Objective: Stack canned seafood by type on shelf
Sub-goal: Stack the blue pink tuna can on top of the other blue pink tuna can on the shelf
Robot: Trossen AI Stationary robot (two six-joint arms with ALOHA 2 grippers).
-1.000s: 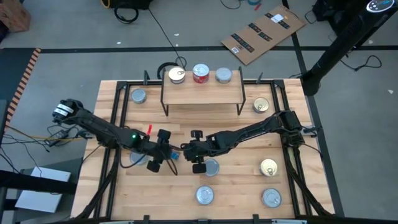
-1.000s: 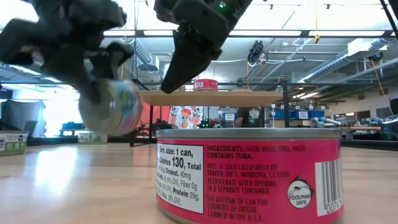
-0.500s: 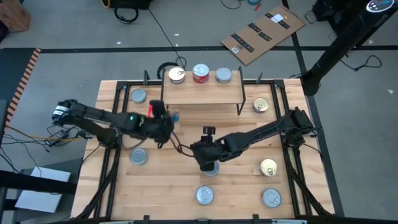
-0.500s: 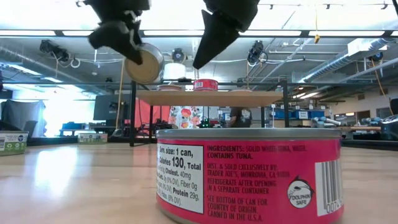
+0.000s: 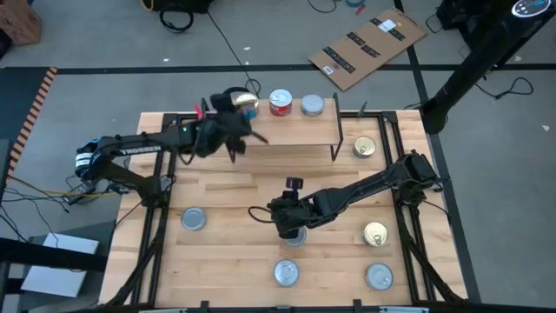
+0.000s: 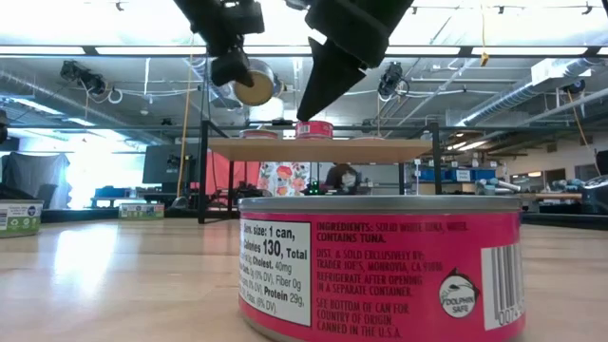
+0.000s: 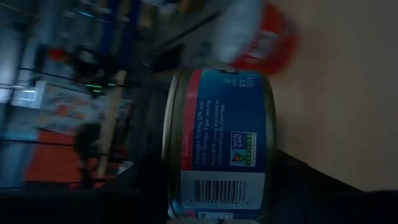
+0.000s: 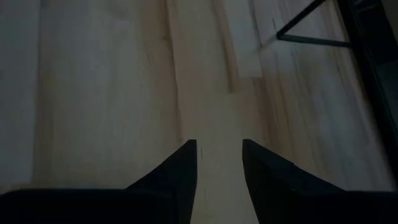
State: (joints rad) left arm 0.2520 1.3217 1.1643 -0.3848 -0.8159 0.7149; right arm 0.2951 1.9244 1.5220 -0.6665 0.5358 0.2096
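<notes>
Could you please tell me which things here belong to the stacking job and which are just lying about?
Job: shelf; red tin and silver tin on it; blue-labelled tin in the left gripper; gold-topped tin and other loose tins on the tabletop; open right gripper.
Lying about: cardboard sheet and cables on the floor.

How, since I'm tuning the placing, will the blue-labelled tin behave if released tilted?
Probably rigid: the blue-labelled tin looks metal and shows no denting where the left gripper clamps it. Released tilted, as the low view shows it, it could roll on its round wall. Its smooth label may slip.
</notes>
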